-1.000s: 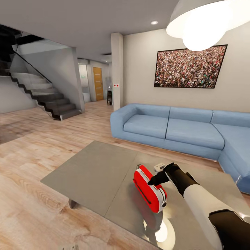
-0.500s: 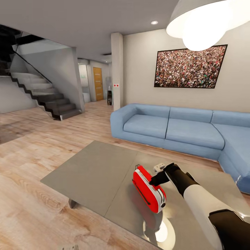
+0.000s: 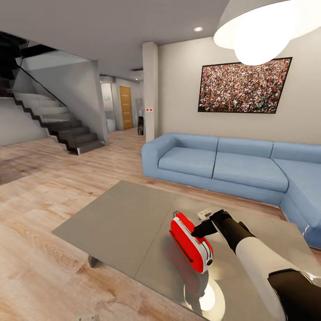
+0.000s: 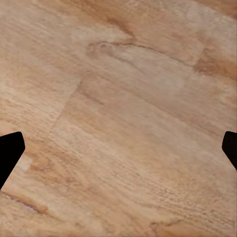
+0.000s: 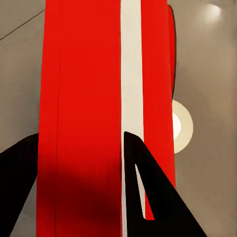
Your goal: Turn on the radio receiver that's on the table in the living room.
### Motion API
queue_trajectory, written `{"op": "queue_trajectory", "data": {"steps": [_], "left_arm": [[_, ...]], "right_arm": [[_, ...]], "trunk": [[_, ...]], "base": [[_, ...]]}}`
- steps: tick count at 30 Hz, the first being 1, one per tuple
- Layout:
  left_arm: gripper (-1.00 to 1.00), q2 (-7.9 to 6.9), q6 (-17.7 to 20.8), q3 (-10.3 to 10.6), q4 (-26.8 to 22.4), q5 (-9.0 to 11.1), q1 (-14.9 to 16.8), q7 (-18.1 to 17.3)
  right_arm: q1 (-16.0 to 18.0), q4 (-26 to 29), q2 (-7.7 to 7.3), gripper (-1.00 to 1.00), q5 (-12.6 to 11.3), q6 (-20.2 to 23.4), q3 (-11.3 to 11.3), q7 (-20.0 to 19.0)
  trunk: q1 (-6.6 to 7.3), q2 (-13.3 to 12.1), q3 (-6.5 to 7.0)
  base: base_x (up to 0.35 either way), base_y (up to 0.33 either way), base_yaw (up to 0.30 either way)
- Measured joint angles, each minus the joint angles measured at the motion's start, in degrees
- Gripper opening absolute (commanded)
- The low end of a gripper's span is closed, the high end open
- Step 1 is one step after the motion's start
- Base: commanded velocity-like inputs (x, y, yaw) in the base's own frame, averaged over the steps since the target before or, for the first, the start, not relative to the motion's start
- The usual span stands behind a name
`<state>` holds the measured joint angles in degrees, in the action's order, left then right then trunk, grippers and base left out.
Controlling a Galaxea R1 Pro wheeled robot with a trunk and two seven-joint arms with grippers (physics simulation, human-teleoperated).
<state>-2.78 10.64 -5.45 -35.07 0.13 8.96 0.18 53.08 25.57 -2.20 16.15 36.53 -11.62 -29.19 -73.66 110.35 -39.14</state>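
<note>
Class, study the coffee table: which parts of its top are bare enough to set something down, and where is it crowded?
The table is bare across its whole left half, from the near corner toward the sofa. The crowded part is right of center: the radio receiver, the right gripper against it, and a small white object just behind.

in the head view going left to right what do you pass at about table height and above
staircase → wooden door → pillar → radio receiver on the table → right gripper → framed crowd picture

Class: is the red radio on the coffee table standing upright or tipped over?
Upright: the radio receiver stands on its long edge at the right gripper, its red face turned sideways above the table.
</note>
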Motion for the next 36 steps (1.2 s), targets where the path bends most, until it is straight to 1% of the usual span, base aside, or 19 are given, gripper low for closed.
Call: {"op": "queue_trajectory", "data": {"steps": [3, 4, 5, 11, 14, 17, 19, 36], "left_arm": [[1.0, -0.01, 0.0, 0.03, 0.0, -0.03, 0.0, 0.0], [1.0, -0.21, -0.03, 0.0, 0.0, -0.04, 0.0, 0.0], [1.0, -0.24, -0.05, 0.0, 0.0, -0.04, 0.0, 0.0], [1.0, -0.33, -0.09, 0.0, 0.0, -0.07, 0.0, -0.03], [1.0, -0.35, -0.48, -0.05, 0.0, -0.36, 0.0, -0.07], [1.0, -0.43, -2.28, -0.19, 0.0, -0.52, 0.0, -0.04], [1.0, -0.45, -2.76, -0.23, 0.0, -0.55, 0.0, -0.04], [1.0, -0.41, -2.99, -0.2, 0.08, -0.57, 0.0, -0.09]], "right_arm": [[0.0, 0.0, 0.0, -1.0, -0.03, -0.01, 0.0, 0.0], [0.0, 0.0, 0.23, -1.0, 0.21, -0.09, -0.03, 0.03], [-0.01, -0.01, 0.26, -1.0, -0.28, 0.1, -0.01, 0.0], [-0.01, -0.01, 0.27, -1.0, -0.17, 0.06, -0.02, 0.08], [-0.01, -0.01, 0.27, -1.0, -0.06, 0.02, -0.02, 0.1], [-0.01, -0.01, 0.26, -1.0, -0.01, 0.01, -0.02, 0.1], [-0.01, -0.01, 0.35, -1.0, -0.06, 0.02, -0.02, 0.1], [-0.01, -0.01, 0.53, -1.0, 0.13, -0.07, -0.02, 0.1]], "trunk": [[0.0, 0.0, 0.0], [0.0, 0.0, 0.0], [0.0, 0.0, 0.0], [0.0, 0.0, 0.0], [0.65, -1.19, 0.53], [1.31, -2.39, 1.07], [1.75, -3.2, 1.43], [5.48, -10.01, 4.48]], "base": [[0.0, 0.0, 0.0], [0.0, 0.0, 0.0], [0.0, 0.0, 0.0], [0.0, 0.0, 0.0], [0.0, 0.0, 0.0], [0.0, 0.0, 0.0], [0.0, 0.0, 0.0], [0.0, 0.0, 0.0]]}}
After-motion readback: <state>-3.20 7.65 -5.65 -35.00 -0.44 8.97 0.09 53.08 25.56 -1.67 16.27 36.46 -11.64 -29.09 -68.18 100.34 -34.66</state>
